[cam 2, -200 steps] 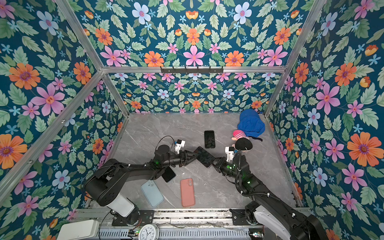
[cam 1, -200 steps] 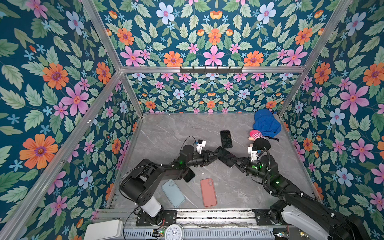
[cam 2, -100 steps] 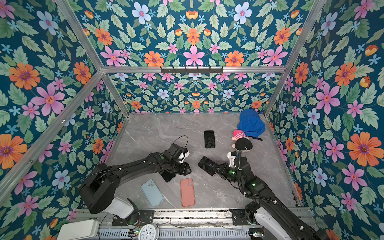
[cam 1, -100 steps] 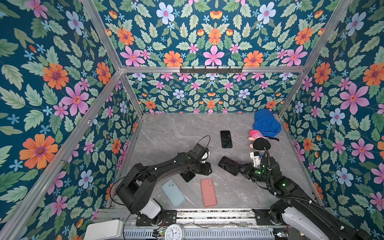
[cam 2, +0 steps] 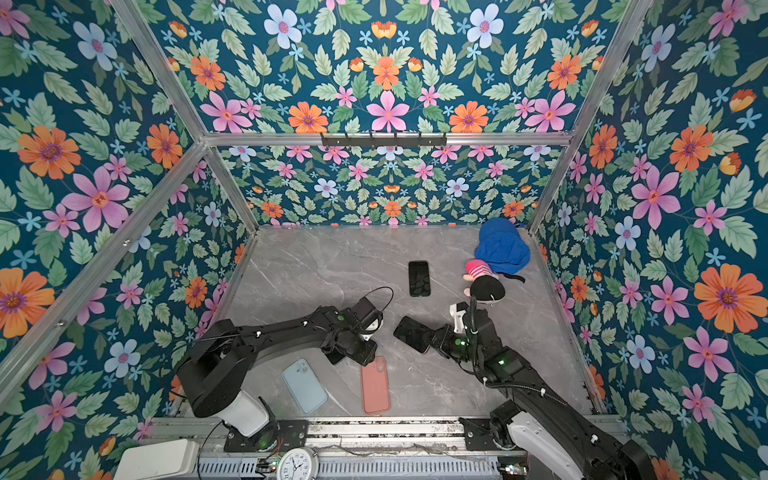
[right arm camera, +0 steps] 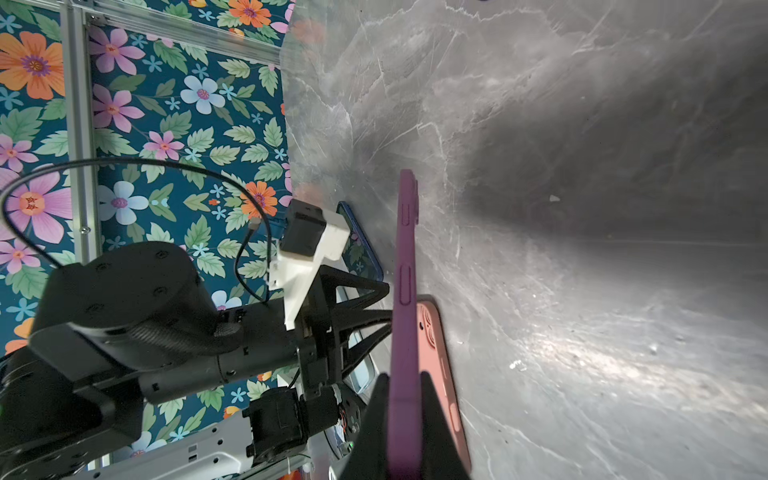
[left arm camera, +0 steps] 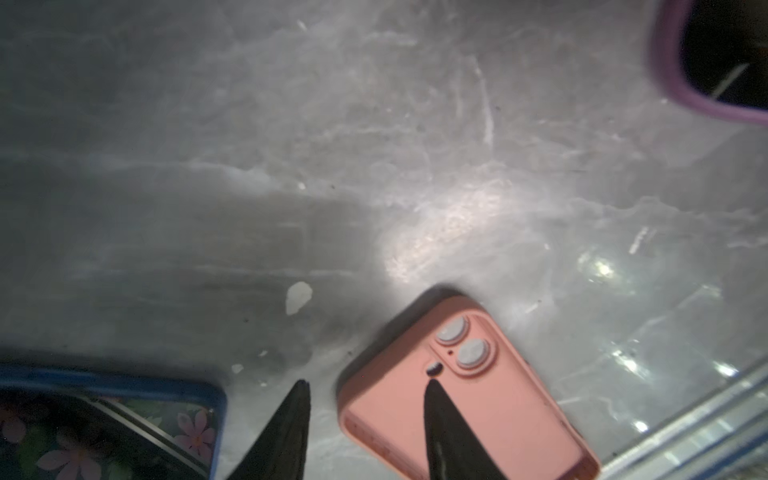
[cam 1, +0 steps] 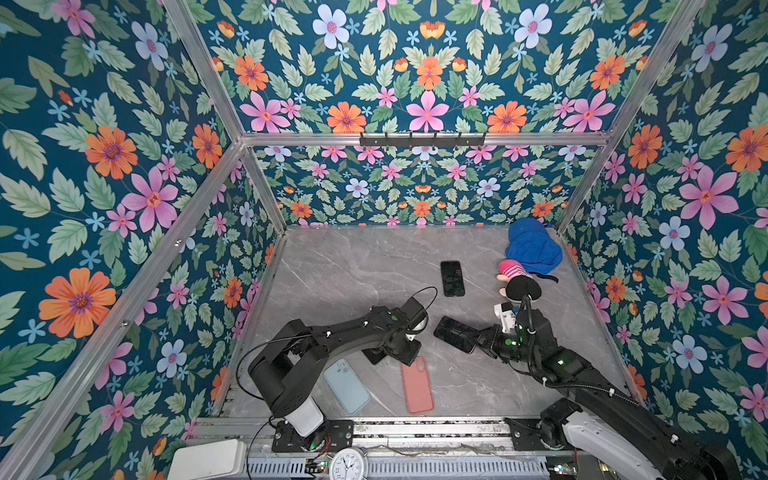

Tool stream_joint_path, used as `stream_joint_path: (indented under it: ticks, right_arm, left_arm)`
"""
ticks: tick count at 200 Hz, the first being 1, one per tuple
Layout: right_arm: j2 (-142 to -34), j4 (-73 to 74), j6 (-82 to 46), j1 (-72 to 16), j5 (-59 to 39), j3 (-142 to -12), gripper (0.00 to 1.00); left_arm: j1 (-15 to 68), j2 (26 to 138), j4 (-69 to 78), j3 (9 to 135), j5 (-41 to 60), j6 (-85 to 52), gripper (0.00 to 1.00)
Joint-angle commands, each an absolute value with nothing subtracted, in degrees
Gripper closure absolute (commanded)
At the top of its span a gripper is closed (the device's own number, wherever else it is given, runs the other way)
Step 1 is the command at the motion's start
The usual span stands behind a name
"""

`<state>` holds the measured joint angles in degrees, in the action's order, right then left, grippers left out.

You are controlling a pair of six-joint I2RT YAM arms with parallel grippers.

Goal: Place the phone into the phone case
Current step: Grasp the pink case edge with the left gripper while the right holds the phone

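The pink case (left arm camera: 461, 399) lies open side up on the table (left arm camera: 374, 145); the left gripper (left arm camera: 367, 384) hangs over its camera end, jaws apart astride one edge, apparently to pinch it. The right gripper (right arm camera: 403, 376) clamps a purple-cased phone (right arm camera: 406, 249) by one end, while a black phone (cam 1: 452, 278) lies well behind.

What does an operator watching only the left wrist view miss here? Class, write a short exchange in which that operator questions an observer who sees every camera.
Operator: What holds the purple case at my frame's edge?
Observer: The right gripper is shut on one end of it.
Operator: Is there another phone anywhere?
Observer: Yes, a bare black phone lies flat farther back, apart from a plush doll.
Operator: Anything near my arm's base?
Observer: A light-blue case lies open side up beside the pink case.
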<state>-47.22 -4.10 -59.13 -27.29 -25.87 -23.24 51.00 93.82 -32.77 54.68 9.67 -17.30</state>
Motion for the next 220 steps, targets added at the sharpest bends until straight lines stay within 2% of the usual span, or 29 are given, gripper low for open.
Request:
stream_joint_path:
  ticks: [1,25,78,121,145,176,220]
  right_arm:
    - [-47.3,-3.7,-58.1,-26.1,-27.3,-23.5,1.00]
    - [-47.3,-3.8,-57.7,-25.8,-27.3,-23.7,1.00]
    - [-47.9,-4.3,-56.8,-24.7,-28.5,-24.5,1.00]
    - [-48.4,-6.3,-54.2,-22.3,-31.5,-26.8,1.00]
    - [-51.9,-5.3,-53.6,-21.3,-33.0,-29.2,1.00]
    - [-60.8,2.5,-54.5,-21.4,-39.7,-31.4,1.00]
    - [-66.3,6.3,-54.0,-21.4,-44.6,-31.3,1.00]
  left_arm:
    - [51.8,94.6,-32.1,54.8,10.1,-17.2,0.57]
    - [51.9,95.7,-32.6,54.6,8.6,-17.3,0.71]
    - [51.9,97.3,-31.8,54.6,8.0,-16.8,0.86]
    - [50.9,97.1,-32.0,55.3,4.5,-20.0,0.93]
    - [47.7,96.9,-30.2,55.3,4.8,-24.9,0.94]
    - [44.9,97.2,-28.6,54.8,4.1,-28.4,0.95]
    - [43.2,99.5,-25.8,57.6,4.6,-29.6,0.91]
